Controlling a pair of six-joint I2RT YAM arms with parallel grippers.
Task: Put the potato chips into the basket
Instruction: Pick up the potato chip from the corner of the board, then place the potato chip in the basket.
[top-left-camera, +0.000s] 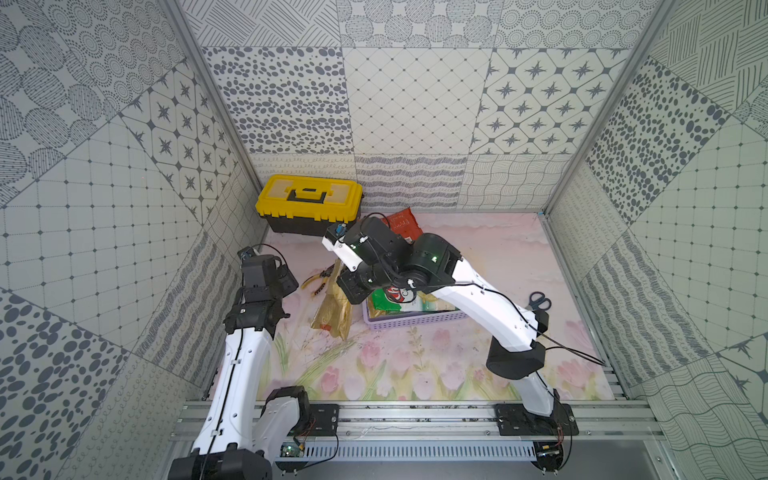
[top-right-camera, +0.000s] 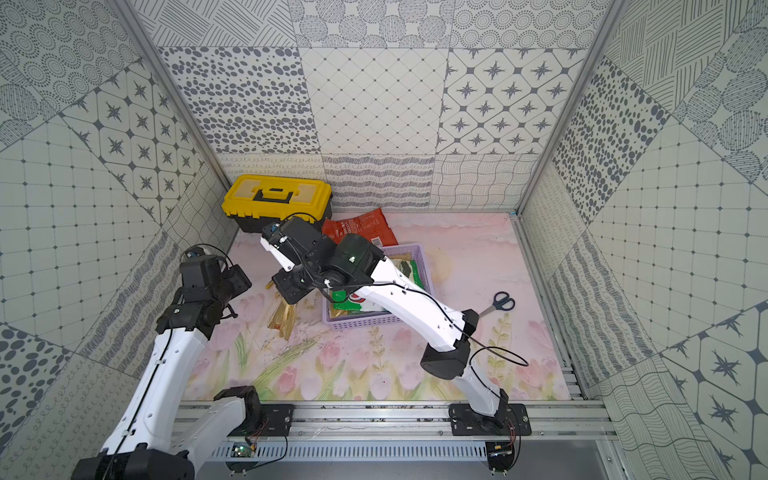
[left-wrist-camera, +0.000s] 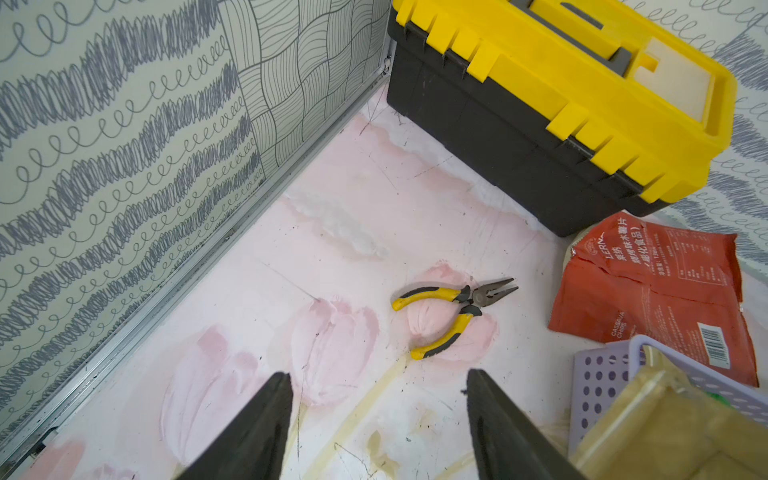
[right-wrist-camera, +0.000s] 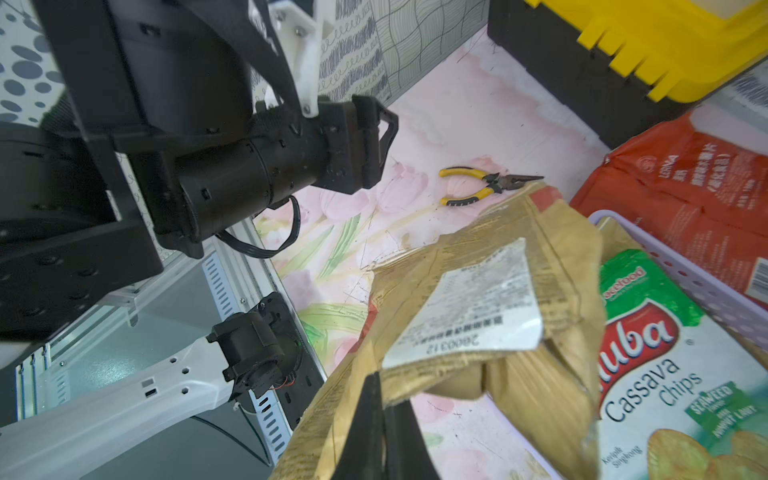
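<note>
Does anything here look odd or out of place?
A crumpled tan bag dangles from the right claw at the basket's edge, not inside. Pliers and scissors lie loose on the mat, oddly unrelated tools.

Left arm (top-left-camera: 253, 365), right arm (top-left-camera: 486, 303): white link shells, black joint housings, black cable clipped along each. Green indicator lights (top-left-camera: 434, 259) on right arm joints. Black base plates (top-left-camera: 536, 419) fixed onto aluminium rail (top-left-camera: 415, 415), red wires (top-left-camera: 562, 432) adjacent.
</note>
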